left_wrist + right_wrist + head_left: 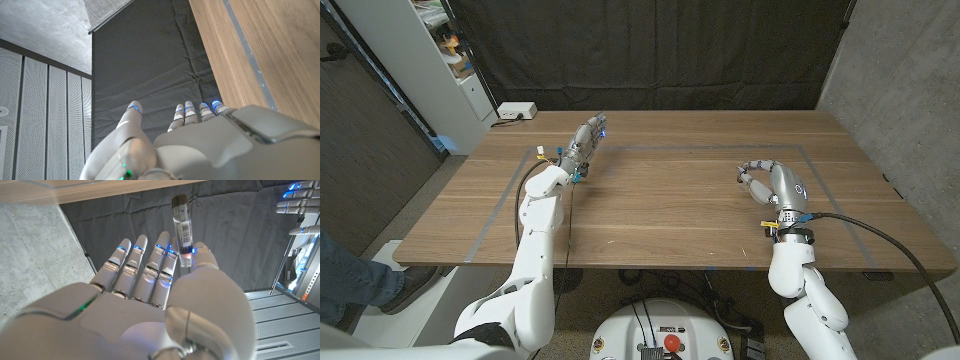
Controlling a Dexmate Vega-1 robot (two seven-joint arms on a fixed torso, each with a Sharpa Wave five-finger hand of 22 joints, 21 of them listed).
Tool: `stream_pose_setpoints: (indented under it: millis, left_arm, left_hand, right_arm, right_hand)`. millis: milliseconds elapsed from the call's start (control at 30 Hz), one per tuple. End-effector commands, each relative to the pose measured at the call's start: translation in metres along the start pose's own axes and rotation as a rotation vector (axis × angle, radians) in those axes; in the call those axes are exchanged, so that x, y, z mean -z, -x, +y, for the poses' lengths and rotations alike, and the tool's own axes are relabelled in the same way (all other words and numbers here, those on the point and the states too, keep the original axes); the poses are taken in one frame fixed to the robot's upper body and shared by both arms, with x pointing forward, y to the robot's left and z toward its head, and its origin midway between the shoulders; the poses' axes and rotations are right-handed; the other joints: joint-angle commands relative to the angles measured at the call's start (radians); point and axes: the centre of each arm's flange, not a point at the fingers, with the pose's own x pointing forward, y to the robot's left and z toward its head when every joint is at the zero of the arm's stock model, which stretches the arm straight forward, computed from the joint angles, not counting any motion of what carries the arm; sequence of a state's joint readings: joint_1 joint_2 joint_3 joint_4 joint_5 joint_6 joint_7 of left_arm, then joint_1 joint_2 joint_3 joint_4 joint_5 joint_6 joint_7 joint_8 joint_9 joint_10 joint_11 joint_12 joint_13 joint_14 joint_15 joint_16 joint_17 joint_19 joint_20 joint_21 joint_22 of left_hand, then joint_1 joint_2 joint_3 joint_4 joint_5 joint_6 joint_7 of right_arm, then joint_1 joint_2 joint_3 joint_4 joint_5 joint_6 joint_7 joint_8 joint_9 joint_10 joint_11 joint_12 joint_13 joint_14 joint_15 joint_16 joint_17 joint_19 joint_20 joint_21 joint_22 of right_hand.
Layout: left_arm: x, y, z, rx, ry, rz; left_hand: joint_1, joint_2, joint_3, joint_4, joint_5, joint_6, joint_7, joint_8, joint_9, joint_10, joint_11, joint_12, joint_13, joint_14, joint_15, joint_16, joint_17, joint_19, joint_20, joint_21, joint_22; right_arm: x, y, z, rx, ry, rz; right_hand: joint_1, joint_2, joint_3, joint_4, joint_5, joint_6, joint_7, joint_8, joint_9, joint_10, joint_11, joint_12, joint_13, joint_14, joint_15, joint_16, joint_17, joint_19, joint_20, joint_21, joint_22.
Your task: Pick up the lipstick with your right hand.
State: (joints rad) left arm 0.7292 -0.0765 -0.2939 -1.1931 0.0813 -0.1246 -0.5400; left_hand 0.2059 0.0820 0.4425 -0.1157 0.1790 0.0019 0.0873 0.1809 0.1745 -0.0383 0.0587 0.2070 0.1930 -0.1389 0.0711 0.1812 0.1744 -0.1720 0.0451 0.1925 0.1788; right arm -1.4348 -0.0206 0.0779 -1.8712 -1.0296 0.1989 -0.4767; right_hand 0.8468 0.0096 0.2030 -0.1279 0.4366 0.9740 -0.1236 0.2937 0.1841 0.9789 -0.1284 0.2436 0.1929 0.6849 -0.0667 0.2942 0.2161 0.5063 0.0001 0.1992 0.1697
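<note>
Wooden surface (650, 200), seen from the head view, marked with a rectangle of grey tape (720, 148) and backed by a black curtain (650, 50). At its far left corner stands one white shelf unit (440, 60), with one small white box (516, 111) just beside it on the surface.

Two robot arms enter from the near corners. Left hand (585, 140): extended over the far left part of the surface, fingers (186, 111) straight, together and released, grasping nothing. Right hand (768, 180): over the right part of the surface, inside the tape line, fingers (160, 265) curled toward the thumb and grasping one lipstick (183, 230).

Lipstick, right wrist view: a slim tube with a clear body, a dark cap at the free end and a printed barcode label along its side. It is pinched at its lower end between thumb tip and finger. Its long axis runs roughly parallel to the outstretched fingers, the capped end pointing away from the palm.
</note>
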Motion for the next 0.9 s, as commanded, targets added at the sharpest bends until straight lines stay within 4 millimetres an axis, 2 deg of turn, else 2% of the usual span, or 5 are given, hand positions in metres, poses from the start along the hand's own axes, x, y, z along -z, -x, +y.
stream_pose_setpoints:
  millis: [33, 767, 900]
  left_arm:
    - [0.001, 0.004, 0.003, -0.004, 0.01, -0.01]
    - [0.001, 0.004, 0.0, -0.005, 0.012, -0.016]
    - [-0.002, 0.003, 0.0, -0.002, 0.009, -0.022]
  left_hand:
    - [0.004, 0.008, -0.001, -0.002, -0.002, 0.005, 0.005, 0.005, 0.003, -0.003, 0.002, 0.004, 0.002, -0.006, -0.002, 0.004, 0.004, -0.053, 0.0, 0.005, 0.004]
    - [0.006, 0.009, 0.0, -0.003, -0.002, 0.006, 0.006, 0.005, 0.003, -0.003, 0.001, 0.004, 0.002, -0.007, -0.001, 0.004, 0.004, -0.058, -0.003, 0.004, 0.004]
    - [0.007, 0.01, 0.0, -0.004, -0.002, 0.006, 0.006, 0.005, 0.003, -0.003, 0.002, 0.004, 0.002, -0.008, 0.0, 0.004, 0.004, -0.058, -0.004, 0.004, 0.004]
  right_arm:
    - [-0.011, -0.008, -0.01, 0.028, 0.012, -0.028]
    - [-0.015, -0.015, -0.021, 0.057, 0.018, -0.044]
    - [-0.014, -0.015, -0.021, 0.058, 0.016, -0.043]
  right_hand:
    - [0.006, 0.007, 0.004, 0.007, -0.002, 0.007, -0.007, -0.002, 0.002, 0.01, -0.005, -0.004, 0.004, 0.01, -0.063, -0.002, 0.004, 0.001, -0.008, -0.002, 0.003]
    - [0.007, 0.009, 0.004, 0.009, -0.006, 0.01, -0.01, -0.008, 0.003, 0.013, -0.01, -0.009, 0.004, 0.019, -0.067, -0.007, 0.004, 0.004, -0.009, -0.002, 0.003]
    - [0.007, 0.01, 0.004, 0.009, -0.007, 0.01, -0.009, -0.009, 0.003, 0.013, 0.0, -0.01, 0.004, 0.02, -0.066, -0.008, 0.004, 0.004, -0.009, -0.002, 0.003]
